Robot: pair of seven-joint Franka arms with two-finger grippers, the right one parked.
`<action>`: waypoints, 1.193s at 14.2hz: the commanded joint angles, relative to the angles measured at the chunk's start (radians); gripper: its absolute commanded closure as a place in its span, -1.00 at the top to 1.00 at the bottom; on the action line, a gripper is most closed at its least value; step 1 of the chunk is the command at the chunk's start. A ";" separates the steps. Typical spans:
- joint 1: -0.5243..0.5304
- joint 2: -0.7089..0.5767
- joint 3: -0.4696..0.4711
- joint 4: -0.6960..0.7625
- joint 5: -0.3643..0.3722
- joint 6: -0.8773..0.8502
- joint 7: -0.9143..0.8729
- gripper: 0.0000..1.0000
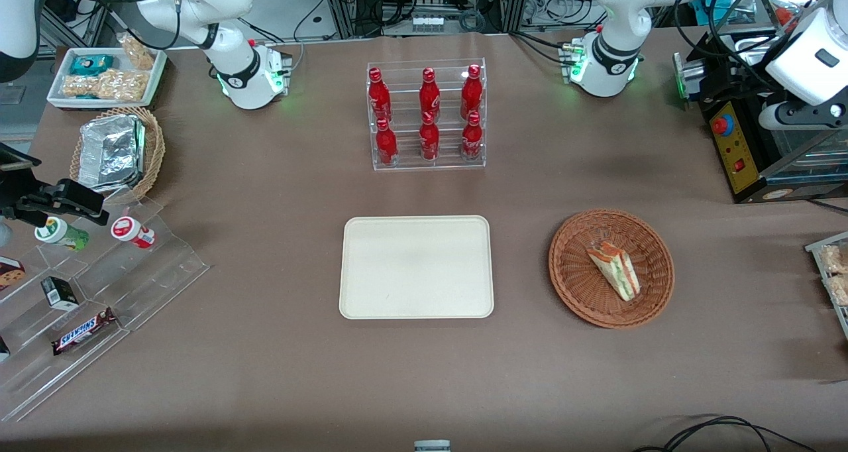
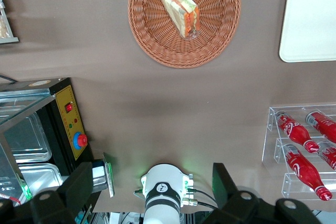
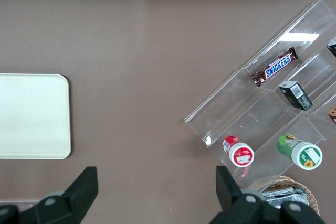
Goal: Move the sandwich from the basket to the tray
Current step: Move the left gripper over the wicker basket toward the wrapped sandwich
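Note:
The sandwich (image 1: 615,271) (image 2: 180,8), a white-bread wedge with green and orange filling, lies flat in the round reddish-brown basket (image 1: 583,293) (image 2: 157,40). The cream-white tray (image 1: 416,266) (image 2: 310,19) (image 3: 31,116) lies beside the basket, toward the parked arm's end, with nothing on it. My gripper (image 2: 152,187) hangs high above the table near the working arm's base, farther from the front camera than the basket. Its fingers (image 2: 79,182) stand wide apart and hold nothing. In the front view the gripper (image 1: 795,115) shows at the working arm's end, up by the control box.
A clear rack of red bottles (image 1: 427,117) (image 2: 304,145) stands farther back than the tray. A black control box with a red button (image 1: 732,147) (image 2: 73,124) sits near the working arm's base. A clear stepped stand with snacks (image 1: 99,286) and a tan basket with foil (image 1: 119,150) lie toward the parked arm's end.

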 commanded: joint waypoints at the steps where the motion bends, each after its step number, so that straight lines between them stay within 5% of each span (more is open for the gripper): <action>1: 0.017 -0.022 -0.004 -0.017 -0.020 0.015 -0.003 1.00; 8: 0.014 0.050 -0.005 -0.103 -0.023 0.009 -0.127 1.00; 13: 0.016 0.087 -0.005 -0.287 -0.133 0.298 -0.244 1.00; 17: 0.008 0.188 -0.005 -0.289 -0.123 0.423 -0.400 1.00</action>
